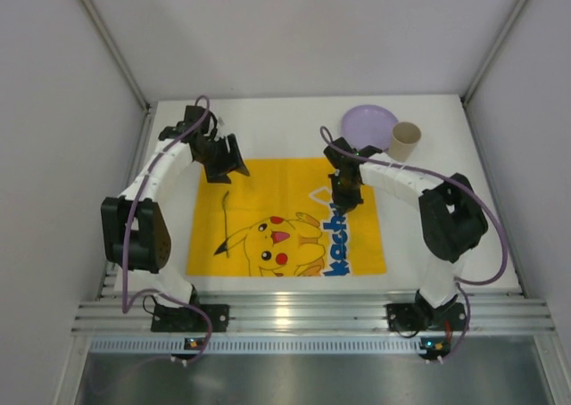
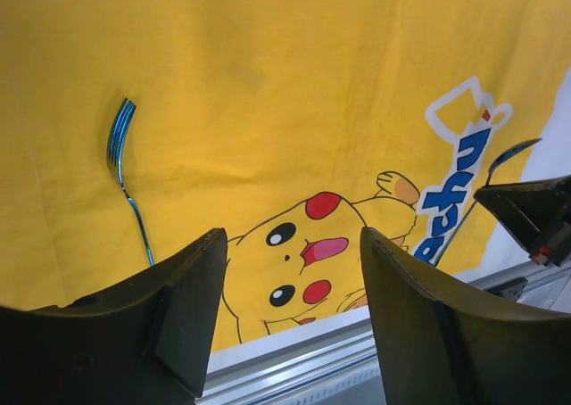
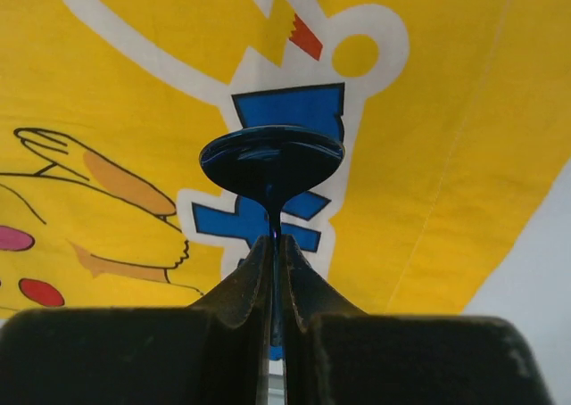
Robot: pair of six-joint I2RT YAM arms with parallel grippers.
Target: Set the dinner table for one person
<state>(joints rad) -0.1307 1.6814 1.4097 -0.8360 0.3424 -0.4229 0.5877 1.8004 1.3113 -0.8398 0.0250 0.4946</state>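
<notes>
Your cloth mat (image 1: 285, 218) lies on the near half of the surface (image 1: 277, 124), its front edge just behind the rail (image 1: 312, 316). On the mat's left part you have the fork (image 2: 120, 155), lying front to back with its tines toward the far edge. The plate (image 1: 370, 122) sits behind the mat's far right corner. The cup (image 1: 404, 141) is just to the plate's right, perhaps touching its rim; the top view is too small to say. The spoon (image 3: 272, 160) hangs over the mat's right part, pinched in the jaws of the right gripper (image 3: 274, 244). The left gripper (image 2: 290, 235), jaws parted, hovers above the mat's far left corner.
</notes>
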